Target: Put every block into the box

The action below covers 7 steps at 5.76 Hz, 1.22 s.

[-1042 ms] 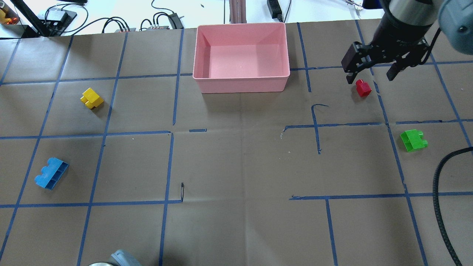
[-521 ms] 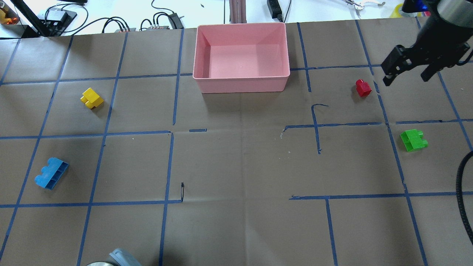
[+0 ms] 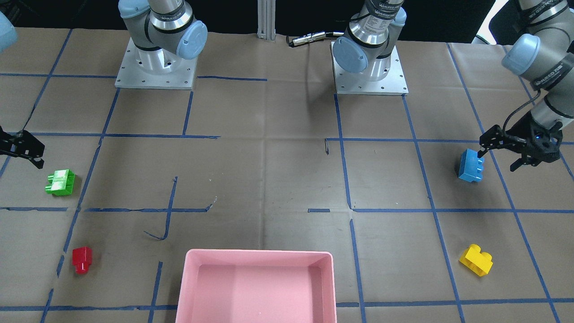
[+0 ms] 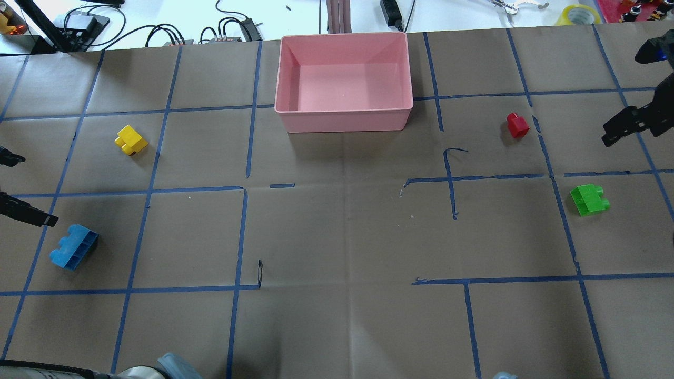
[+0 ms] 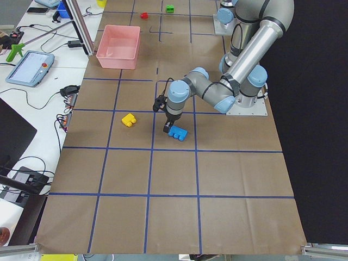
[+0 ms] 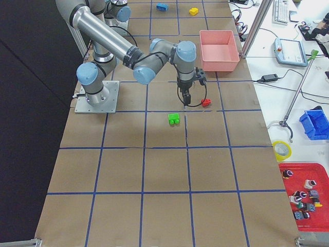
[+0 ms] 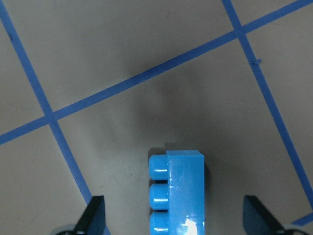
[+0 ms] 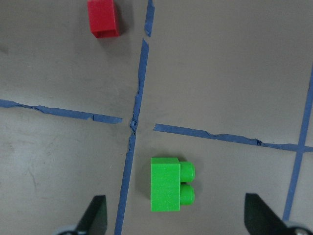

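Wrist view: left claw [image 7: 176, 218] spread over blue block [image 7: 183, 188]; overhead clips it.

Only the robot arms carry writing, seen in the front-facing view. On the left arm [image 3: 549, 72], at 3 o'clock in that view, a dark joint band has small light letters that seem to read "UNIVERSAL ROBOTS". The same kind of lettering is on the ring over its base at 1 o'clock and on the right arm [image 3: 167, 18] at 11 o'clock, but there it is too small to read with certainty.
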Each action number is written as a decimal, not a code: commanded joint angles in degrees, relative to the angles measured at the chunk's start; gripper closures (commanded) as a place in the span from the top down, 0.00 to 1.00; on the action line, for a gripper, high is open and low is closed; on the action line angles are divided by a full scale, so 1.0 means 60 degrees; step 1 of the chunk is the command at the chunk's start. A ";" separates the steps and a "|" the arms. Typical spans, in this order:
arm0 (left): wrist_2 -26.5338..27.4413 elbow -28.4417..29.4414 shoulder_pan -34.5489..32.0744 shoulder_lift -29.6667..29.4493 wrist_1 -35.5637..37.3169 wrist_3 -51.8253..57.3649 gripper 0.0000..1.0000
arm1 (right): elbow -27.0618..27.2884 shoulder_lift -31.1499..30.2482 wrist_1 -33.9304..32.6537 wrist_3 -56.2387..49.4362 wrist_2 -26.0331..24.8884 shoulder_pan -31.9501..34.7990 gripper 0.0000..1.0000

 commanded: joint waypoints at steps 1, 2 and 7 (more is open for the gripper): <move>-0.0063 -0.0718 -0.0003 -0.0462 0.0849 0.0079 0.99 | 0.1039 0.0475 -0.1509 -0.0004 -0.0064 -0.0134 1.00; -0.0048 -0.0735 0.0026 -0.0463 0.0792 0.0109 0.99 | 0.1246 0.0666 -0.1938 -0.0004 -0.0166 -0.0221 1.00; 0.0040 -0.0706 0.0055 -0.0869 0.0936 0.1105 0.99 | 0.1907 0.1354 -0.2688 -0.0019 -0.0152 -0.0940 1.00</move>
